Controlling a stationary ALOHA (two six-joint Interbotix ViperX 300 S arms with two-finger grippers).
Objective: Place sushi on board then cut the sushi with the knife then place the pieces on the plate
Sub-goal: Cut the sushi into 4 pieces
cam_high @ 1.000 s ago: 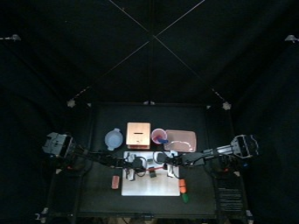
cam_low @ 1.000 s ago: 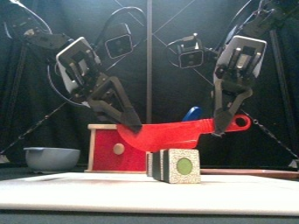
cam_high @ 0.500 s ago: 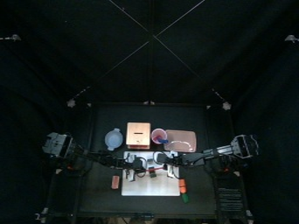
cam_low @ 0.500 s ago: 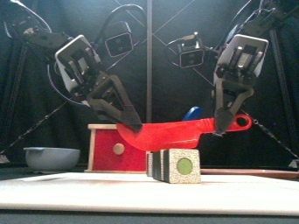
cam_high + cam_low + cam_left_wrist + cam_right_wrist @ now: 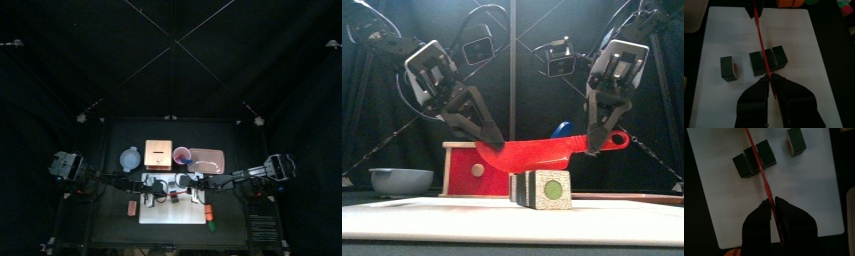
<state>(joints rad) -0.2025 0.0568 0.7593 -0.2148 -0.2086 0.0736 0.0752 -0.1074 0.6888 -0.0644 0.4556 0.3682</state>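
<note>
A red toy knife [image 5: 543,152] hangs level just above the sushi, held at both ends. My left gripper [image 5: 489,143] is shut on its blade tip, my right gripper [image 5: 593,148] shut on its handle. Under it, dark green sushi blocks [image 5: 543,188] stand on the white cutting board [image 5: 422,218]. In the left wrist view the knife [image 5: 761,40] crosses three joined blocks [image 5: 769,60], and one separate block [image 5: 729,68] lies beside them. The right wrist view shows the same three [image 5: 754,159] under the blade and the single block [image 5: 796,140] apart.
Behind the board stand the wooden box with red drawer front [image 5: 473,168], a blue-grey bowl [image 5: 401,180], a red cup [image 5: 182,155] and the pink tray [image 5: 207,158]. Small toy foods lie beside the board's left [image 5: 134,207] and right [image 5: 211,213] edges.
</note>
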